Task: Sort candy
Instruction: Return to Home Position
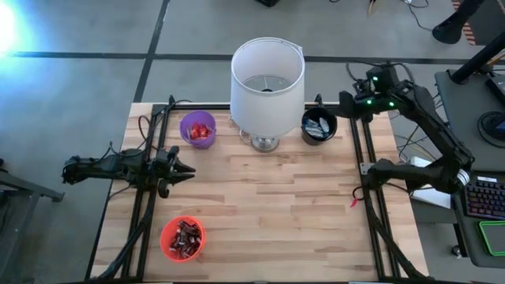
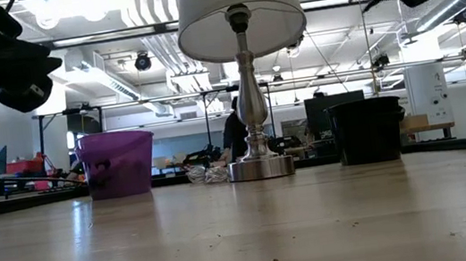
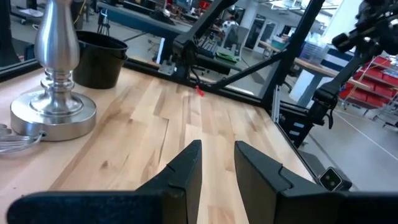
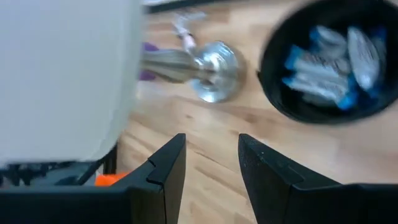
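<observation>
The left tool (image 3: 217, 146) sat slightly parted and empty at the table's (image 1: 276, 205) left edge, nearest the red candy (image 1: 200, 132) in the purple cup (image 1: 183, 126) and dark candy (image 1: 185, 237) in the orange cup (image 1: 164, 235), while blue-and-white candy (image 1: 318, 127) lay in the black cup (image 1: 305, 120) near the raised, released right tool (image 4: 211, 140).

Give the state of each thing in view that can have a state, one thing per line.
Purple cup, upright, holds red candy.
Black cup, upright, holds blue-and-white candy.
Orange cup, upright, holds dark candy.
Lamp, upright, between the purple and black cups.
Left tool, mostly closed, empty, at the table's left edge.
Right tool, open, empty, raised near the black cup.
</observation>
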Tool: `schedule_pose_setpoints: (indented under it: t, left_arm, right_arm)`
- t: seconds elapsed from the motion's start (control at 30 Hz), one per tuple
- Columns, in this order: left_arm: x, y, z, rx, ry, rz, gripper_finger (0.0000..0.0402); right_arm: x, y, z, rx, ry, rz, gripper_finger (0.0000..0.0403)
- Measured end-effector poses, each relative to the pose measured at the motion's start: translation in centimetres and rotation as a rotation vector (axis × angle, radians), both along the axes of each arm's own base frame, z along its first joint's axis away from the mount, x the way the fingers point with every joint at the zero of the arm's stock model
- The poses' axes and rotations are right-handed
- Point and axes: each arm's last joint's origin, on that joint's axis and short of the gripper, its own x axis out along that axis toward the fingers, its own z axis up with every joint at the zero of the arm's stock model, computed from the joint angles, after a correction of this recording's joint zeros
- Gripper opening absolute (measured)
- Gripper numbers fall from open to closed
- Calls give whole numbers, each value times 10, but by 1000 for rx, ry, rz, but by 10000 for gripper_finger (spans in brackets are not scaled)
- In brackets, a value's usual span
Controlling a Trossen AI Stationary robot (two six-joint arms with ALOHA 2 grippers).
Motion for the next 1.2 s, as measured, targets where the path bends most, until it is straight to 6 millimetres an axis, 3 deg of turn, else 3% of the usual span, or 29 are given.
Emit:
schedule_pose_setpoints:
  t: [0.23, 0.3, 0.37, 0.57, 0.73, 1.0, 1.2]
  left_arm:
    - [0, 0, 0, -14, 0, 1, 77]
    - [0, 0, 0, -24, 2, 2, 77]
    - [0, 0, 0, -39, 3, 3, 77]
    - [0, 0, 0, -73, 5, -3, 77]
    - [0, -3, 0, -105, 11, -82, 77]
    - [0, -3, 3, -120, -14, -96, 77]
    - [0, -3, 3, -120, -20, -96, 77]
  right_arm:
    - [-14, 35, 40, -334, -276, 153, 137]
    - [-38, 68, 63, -513, -421, 189, 137]
    - [-54, 88, 79, -642, -520, 211, 137]
    - [-107, 148, 98, -1095, -662, 252, 137]
    - [-148, 197, 93, -1396, -725, 256, 137]
    - [-187, 241, 52, -1806, -528, 275, 137]
    - [-194, 242, 21, -1768, -344, 125, 137]
